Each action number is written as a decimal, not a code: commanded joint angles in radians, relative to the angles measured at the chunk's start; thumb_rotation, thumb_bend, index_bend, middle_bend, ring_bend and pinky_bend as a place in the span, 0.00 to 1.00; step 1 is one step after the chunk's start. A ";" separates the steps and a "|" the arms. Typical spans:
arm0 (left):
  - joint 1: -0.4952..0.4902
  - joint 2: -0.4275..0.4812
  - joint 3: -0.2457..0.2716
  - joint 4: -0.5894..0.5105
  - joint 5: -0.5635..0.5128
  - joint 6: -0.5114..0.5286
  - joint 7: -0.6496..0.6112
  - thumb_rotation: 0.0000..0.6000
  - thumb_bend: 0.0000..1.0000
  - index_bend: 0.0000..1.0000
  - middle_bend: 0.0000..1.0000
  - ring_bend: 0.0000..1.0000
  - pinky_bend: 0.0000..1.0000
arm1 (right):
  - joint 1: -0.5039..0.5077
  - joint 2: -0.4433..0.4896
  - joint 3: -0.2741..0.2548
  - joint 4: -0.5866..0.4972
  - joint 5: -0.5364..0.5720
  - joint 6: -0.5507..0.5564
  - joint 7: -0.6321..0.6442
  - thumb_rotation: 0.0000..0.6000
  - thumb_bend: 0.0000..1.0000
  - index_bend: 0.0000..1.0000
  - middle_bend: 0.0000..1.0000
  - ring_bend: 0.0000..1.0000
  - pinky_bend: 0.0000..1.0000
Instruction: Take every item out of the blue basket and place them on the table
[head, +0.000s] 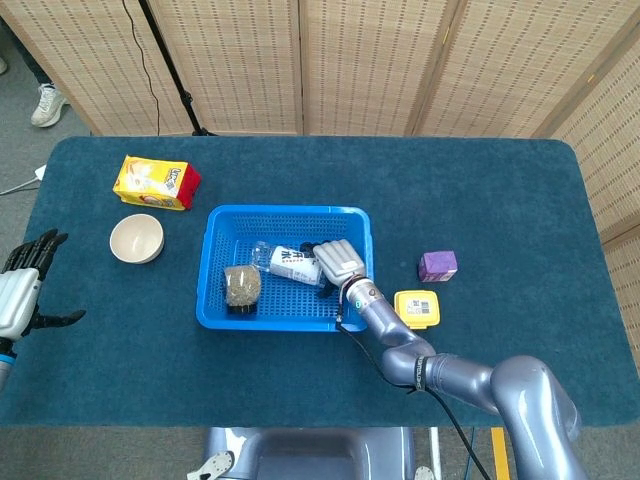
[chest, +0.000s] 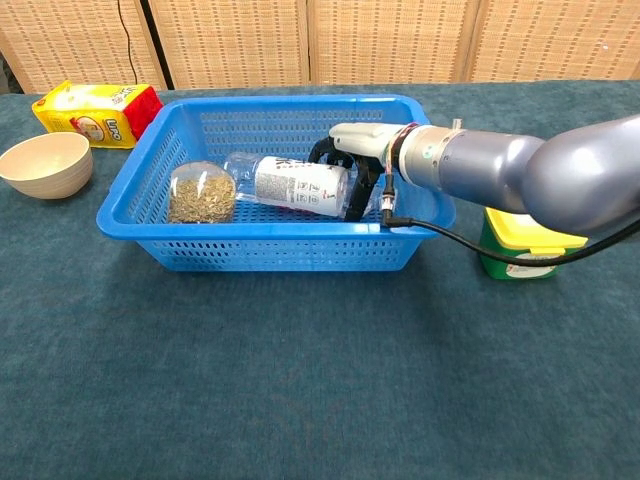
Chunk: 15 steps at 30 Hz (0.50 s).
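While two items are still lying in the blue basket (chest: 130, 205), you are only partway into the job. Your right hand (chest: 352, 160) is reaching down inside the basket at the base end of the clear bottle (chest: 300, 186), which is lying on its side along the basket floor. Its dark fingers (chest: 358, 192) are curling around that end, but whether they are actually gripping the bottle cannot be told from either view; the bottle is still resting on the mesh, not lifted. Just beside the bottle's cap end, the jar of grain (chest: 202, 194) is waiting untouched near the front wall. Your left hand (head: 22, 285) is hanging off the table's left edge, fingers spread and holding nothing. Out on the table, the yellow packet (head: 155, 182), the bowl (head: 136, 239), the purple box (head: 437, 265) and the yellow-lidded tub (head: 416, 308) are sitting clear of the basket. Judging from this, both basket items remain to be brought out.
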 joint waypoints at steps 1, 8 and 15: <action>0.001 0.001 0.000 -0.002 0.002 0.002 -0.001 1.00 0.10 0.00 0.00 0.00 0.00 | -0.024 -0.016 0.019 -0.001 -0.087 0.082 0.050 1.00 0.19 0.50 0.64 0.62 0.52; 0.002 0.001 0.006 -0.007 0.017 0.004 0.003 1.00 0.10 0.00 0.00 0.00 0.00 | -0.068 0.062 0.043 -0.132 -0.211 0.212 0.088 1.00 0.32 0.57 0.67 0.64 0.52; 0.002 0.000 0.015 -0.010 0.040 0.003 0.006 1.00 0.10 0.00 0.00 0.00 0.00 | -0.140 0.241 0.098 -0.362 -0.242 0.339 0.041 1.00 0.33 0.57 0.67 0.64 0.52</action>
